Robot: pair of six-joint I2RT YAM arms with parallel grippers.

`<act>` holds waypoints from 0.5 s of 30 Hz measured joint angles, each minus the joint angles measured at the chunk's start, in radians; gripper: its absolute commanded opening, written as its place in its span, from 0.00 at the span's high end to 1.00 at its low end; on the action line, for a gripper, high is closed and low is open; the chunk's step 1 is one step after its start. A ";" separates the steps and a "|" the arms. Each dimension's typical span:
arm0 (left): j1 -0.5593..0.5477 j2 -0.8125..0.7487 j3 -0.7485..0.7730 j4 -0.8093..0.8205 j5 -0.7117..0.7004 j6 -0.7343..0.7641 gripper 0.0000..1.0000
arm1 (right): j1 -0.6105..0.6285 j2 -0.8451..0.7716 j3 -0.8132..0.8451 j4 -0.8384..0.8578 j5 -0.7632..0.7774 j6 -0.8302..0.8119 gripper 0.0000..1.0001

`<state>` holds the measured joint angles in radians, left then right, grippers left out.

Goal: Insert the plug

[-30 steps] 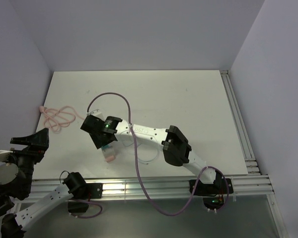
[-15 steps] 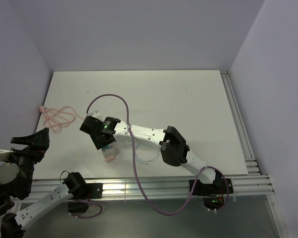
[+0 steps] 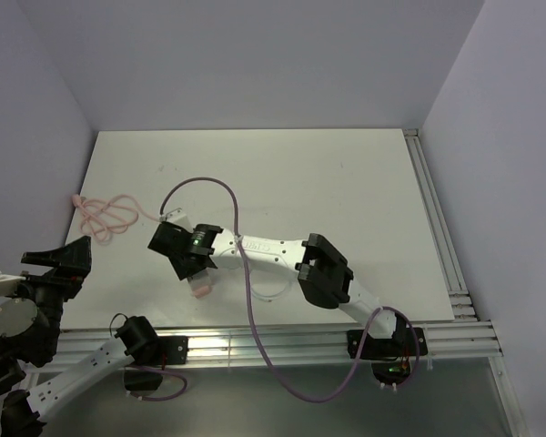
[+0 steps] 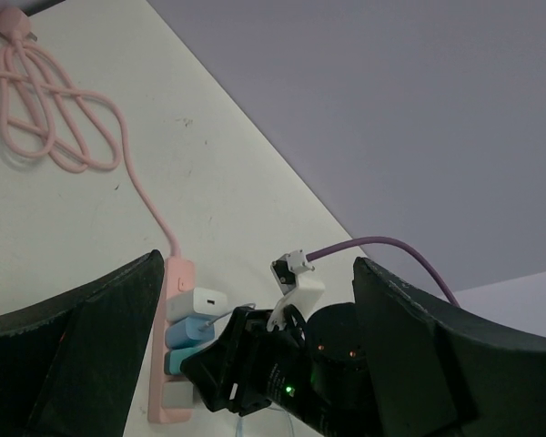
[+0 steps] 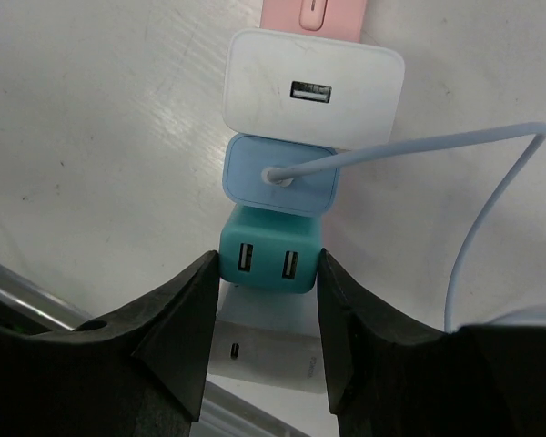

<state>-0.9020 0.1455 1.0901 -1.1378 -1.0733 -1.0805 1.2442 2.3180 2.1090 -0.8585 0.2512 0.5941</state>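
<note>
The pink socket strip [image 5: 314, 14] lies on the white table and carries a white charger [image 5: 314, 86], a blue charger [image 5: 246, 187], a teal charger [image 5: 271, 259] and a grey-white block [image 5: 273, 360]. The thin pale wire [image 5: 464, 255] loops round and its tiny plug head [image 5: 275, 176] sits in the blue charger's face. My right gripper [image 5: 266, 266] points down over the strip [image 3: 200, 291], its fingers pressed on both sides of the teal charger. My left gripper [image 4: 259, 259] is open and empty, held high off the table's left edge [image 3: 50, 259].
The strip's pink cord [image 3: 109, 216] lies coiled at the table's left edge. A purple robot cable [image 3: 246, 291] arcs over the right arm. Aluminium rails run along the near edge [image 3: 282, 341] and the right side [image 3: 437, 228]. Walls stand behind and at both sides.
My right gripper has shifted slightly nearer and lower along the strip; the purple cable loop has swung with it. The left arm has barely moved.
</note>
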 measured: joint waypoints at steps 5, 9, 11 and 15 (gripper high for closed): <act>-0.002 0.000 0.000 -0.005 0.000 -0.006 0.10 | 0.020 -0.027 -0.066 0.058 0.047 0.016 1.00; -0.003 0.000 0.000 -0.005 0.000 -0.009 0.10 | 0.026 -0.038 -0.090 0.084 0.067 0.020 1.00; -0.003 0.000 0.000 -0.005 0.002 -0.009 0.11 | 0.028 -0.037 -0.085 0.084 0.074 0.022 1.00; -0.003 0.000 0.000 -0.005 0.003 -0.011 0.11 | 0.029 -0.025 -0.055 0.063 0.078 0.018 0.84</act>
<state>-0.9051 0.1455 1.0901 -1.1423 -1.0698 -1.0912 1.2728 2.2929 2.0537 -0.7952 0.3290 0.6125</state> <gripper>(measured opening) 0.897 0.509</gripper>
